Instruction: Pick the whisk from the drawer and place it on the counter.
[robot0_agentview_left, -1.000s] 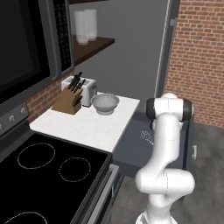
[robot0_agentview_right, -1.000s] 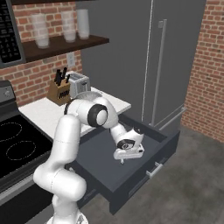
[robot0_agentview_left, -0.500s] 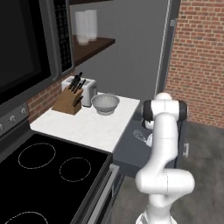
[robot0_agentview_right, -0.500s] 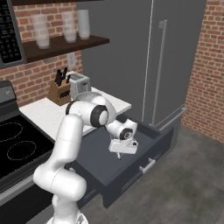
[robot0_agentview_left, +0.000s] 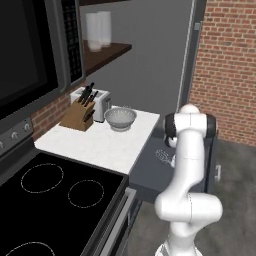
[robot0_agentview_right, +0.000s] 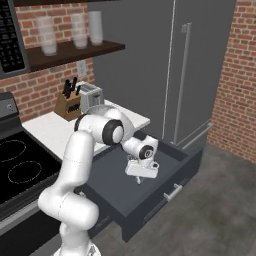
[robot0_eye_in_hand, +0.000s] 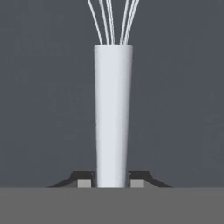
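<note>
The whisk (robot0_eye_in_hand: 113, 109) runs straight up the hand view, its pale handle pinched between the two dark fingertips (robot0_eye_in_hand: 84, 183) and its wires fanning out at the top. My gripper (robot0_eye_in_hand: 112, 183) is shut on that handle, over the slate-grey floor of the open drawer (robot0_agentview_right: 107, 177). In the right base view the gripper (robot0_agentview_right: 139, 179) points down into the middle of the drawer. From the left base view the wire head of the whisk (robot0_agentview_left: 163, 155) peeks out beside the arm, above the drawer (robot0_agentview_left: 145, 170). The white counter (robot0_agentview_left: 100, 145) lies just left of the drawer.
On the counter stand a metal colander (robot0_agentview_left: 120, 118), a wooden knife block (robot0_agentview_left: 77, 116) and a toaster (robot0_agentview_left: 101, 98). The black stovetop (robot0_agentview_left: 55, 200) adjoins the counter on the near side. The grey fridge (robot0_agentview_right: 190, 75) rises behind the drawer, whose front (robot0_agentview_right: 160, 200) juts into the room.
The hand has shifted slightly toward the counter side of the drawer and turned to point more steeply down. The whisk head stays at nearly the same spot.
</note>
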